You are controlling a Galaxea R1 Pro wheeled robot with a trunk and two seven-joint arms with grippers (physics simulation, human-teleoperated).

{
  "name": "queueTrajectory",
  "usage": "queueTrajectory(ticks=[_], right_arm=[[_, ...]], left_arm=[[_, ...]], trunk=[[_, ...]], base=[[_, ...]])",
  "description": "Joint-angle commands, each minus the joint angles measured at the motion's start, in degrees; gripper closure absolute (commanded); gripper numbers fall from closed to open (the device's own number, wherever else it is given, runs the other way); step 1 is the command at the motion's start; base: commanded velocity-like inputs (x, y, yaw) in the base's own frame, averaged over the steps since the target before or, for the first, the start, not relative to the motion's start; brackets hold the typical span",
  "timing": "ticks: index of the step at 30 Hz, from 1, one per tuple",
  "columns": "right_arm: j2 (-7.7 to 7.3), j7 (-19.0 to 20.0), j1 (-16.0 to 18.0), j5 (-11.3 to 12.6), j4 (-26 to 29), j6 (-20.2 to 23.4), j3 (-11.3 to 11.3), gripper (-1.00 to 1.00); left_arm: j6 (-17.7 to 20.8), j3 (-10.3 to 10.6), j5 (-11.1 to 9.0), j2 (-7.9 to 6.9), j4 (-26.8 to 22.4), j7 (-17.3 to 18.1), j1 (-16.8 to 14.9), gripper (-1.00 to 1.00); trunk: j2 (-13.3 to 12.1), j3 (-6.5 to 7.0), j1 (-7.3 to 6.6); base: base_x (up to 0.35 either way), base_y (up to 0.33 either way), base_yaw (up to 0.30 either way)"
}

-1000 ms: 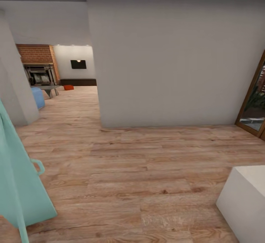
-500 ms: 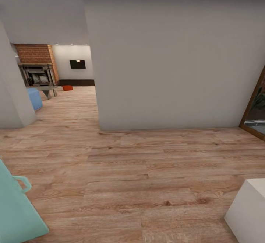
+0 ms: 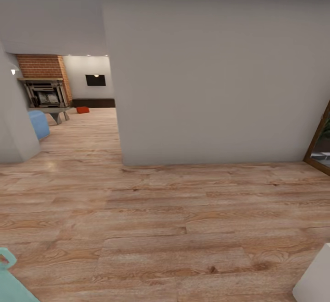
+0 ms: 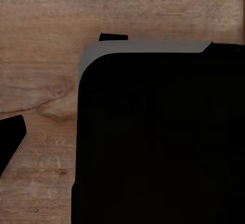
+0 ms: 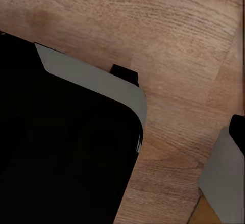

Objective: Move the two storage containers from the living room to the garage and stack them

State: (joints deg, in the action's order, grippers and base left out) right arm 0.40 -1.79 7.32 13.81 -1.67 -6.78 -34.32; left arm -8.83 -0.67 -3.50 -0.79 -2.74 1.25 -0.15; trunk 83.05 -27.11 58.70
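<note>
One orange-red storage container (image 3: 82,109) sits far off on the light wood plank floor of the living room (image 3: 68,109). I see that room through the opening at the left, past a white wall corner. It lies in front of a long dark low cabinet (image 3: 94,102). Both wrist views look down on wood planks and on my own dark base with its grey rim (image 4: 148,48) (image 5: 92,76). The garage is out of view.
A wide white wall (image 3: 215,77) stands straight ahead, with the passage to its left. A brick fireplace (image 3: 41,82) and a light blue sofa (image 3: 39,125) show through the passage. A teal object (image 3: 11,283) sits at my lower left, a white block (image 3: 316,279) at my lower right, and a wooden door frame (image 3: 318,148) at the right.
The whole head view has shifted, so the camera has moved. The teal object and the white block now sit lower, near the picture's corners. The far container has not moved.
</note>
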Motion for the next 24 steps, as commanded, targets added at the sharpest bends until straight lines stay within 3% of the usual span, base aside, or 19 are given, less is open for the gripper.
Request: queueTrajectory(ticks=[1,12,24], right_arm=[[0.07,-0.05,0.06,0.51,-0.18,-0.34,-0.48,-1.0],[0.16,-0.05,0.06,0.53,-0.18,-0.34,-0.47,-1.0],[0.09,-0.05,0.06,0.59,-0.18,-0.34,-0.48,-1.0]], left_arm=[[-0.13,-0.03,-0.37,0.0,0.01,0.14,-0.02,-1.0],[-0.13,-0.03,-0.37,0.0,-0.02,0.1,-0.02,-1.0],[-0.13,-0.03,-0.37,0.0,-0.03,0.12,-0.02,-1.0]], trunk=[[0.03,-0.05,0.03],[0.03,-0.05,0.03],[0.03,-0.05,0.03]], base=[[0.322,0.0,0.0],[0.322,0.0,0.006],[0.322,0.0,0.241]])
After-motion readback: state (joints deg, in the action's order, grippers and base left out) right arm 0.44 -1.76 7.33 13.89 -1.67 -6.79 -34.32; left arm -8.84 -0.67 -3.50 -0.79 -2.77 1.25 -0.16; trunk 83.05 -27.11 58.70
